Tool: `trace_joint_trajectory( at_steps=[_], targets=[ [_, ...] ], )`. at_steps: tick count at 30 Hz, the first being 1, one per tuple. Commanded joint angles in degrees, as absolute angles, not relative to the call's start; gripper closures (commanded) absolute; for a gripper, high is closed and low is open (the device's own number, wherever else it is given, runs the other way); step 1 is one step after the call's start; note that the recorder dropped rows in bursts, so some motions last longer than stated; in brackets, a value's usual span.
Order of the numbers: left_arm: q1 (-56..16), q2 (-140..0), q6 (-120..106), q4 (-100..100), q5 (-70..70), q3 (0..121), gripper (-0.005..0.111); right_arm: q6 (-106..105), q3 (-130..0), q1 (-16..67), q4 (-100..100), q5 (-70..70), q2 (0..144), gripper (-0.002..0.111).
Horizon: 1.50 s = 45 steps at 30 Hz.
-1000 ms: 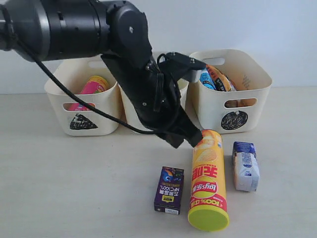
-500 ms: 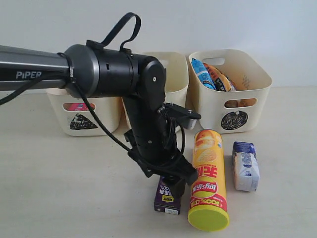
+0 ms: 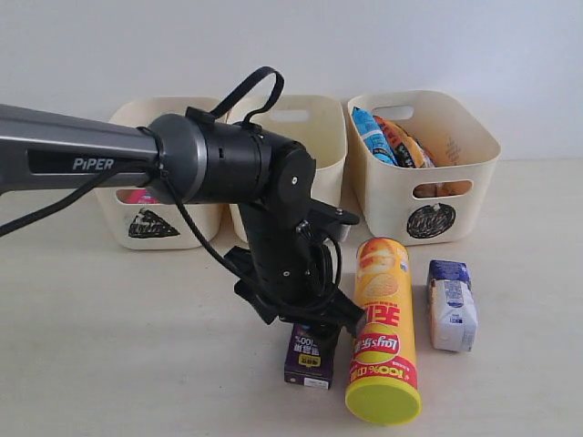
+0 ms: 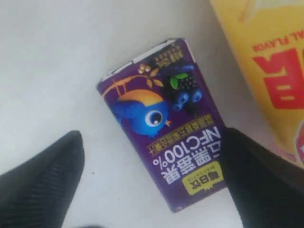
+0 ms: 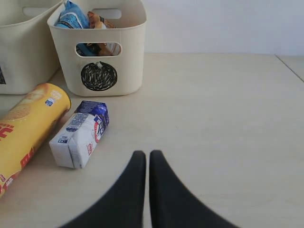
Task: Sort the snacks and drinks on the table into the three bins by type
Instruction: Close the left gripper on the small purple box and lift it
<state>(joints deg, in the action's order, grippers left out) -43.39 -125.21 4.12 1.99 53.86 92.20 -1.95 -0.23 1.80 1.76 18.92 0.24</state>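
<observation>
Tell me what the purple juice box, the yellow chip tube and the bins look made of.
Purple juice box: coated cardboard, probably; sharp folded edges, slight sheen.
Yellow chip tube: likely glossy printed cardboard, smooth plastic-looking lid.
Bins: matte cream plastic, moulded rims, handle slots.

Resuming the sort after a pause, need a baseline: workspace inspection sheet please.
Surface: pale table, flat, no spills seen.
Job's things: purple carton, yellow chip tube and white-and-blue carton lie on the table; pink tube in triangle bin; blue bag and orange bag in circle bin; middle bin's contents hidden.
Clutter: nothing seen.
Grippers: left gripper open, fingers either side of the purple carton; right gripper shut, empty.
Cables: black cable loops off the left arm, clear of the items.
Surroundings: plain white wall.
</observation>
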Motion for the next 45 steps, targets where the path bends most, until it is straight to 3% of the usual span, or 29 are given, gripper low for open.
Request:
trace_joint_trajectory(
  at_steps=[1,32,34,36,37,45],
  targets=[
    [-43.6,-126.9,5.8,-0.4,50.9,92.0,0.035,-1.9,0.0,1.7,1.7,18.6,0.0,0.108],
    [-43.6,-128.4,6.0,1.5,44.8,93.0,0.036,-2.0,0.0,1.7,1.7,18.6,0.0,0.108],
    [-43.6,-128.4,4.8,1.5,45.0,93.0,0.052,-2.0,0.0,1.7,1.7,18.6,0.0,0.108],
    [-43.6,-128.4,2.7,1.5,46.0,93.0,0.095,-1.8,0.0,1.7,1.7,18.6,0.0,0.108],
    [-43.5,-128.4,1.2,1.3,46.3,93.0,0.102,-1.8,0.0,1.7,1.7,18.6,0.0,0.108],
    [-42.5,-120.2,0.8,0.8,47.5,93.4,0.103,-1.8,0.0,1.7,1.7,18.6,0.0,0.108]
  ],
)
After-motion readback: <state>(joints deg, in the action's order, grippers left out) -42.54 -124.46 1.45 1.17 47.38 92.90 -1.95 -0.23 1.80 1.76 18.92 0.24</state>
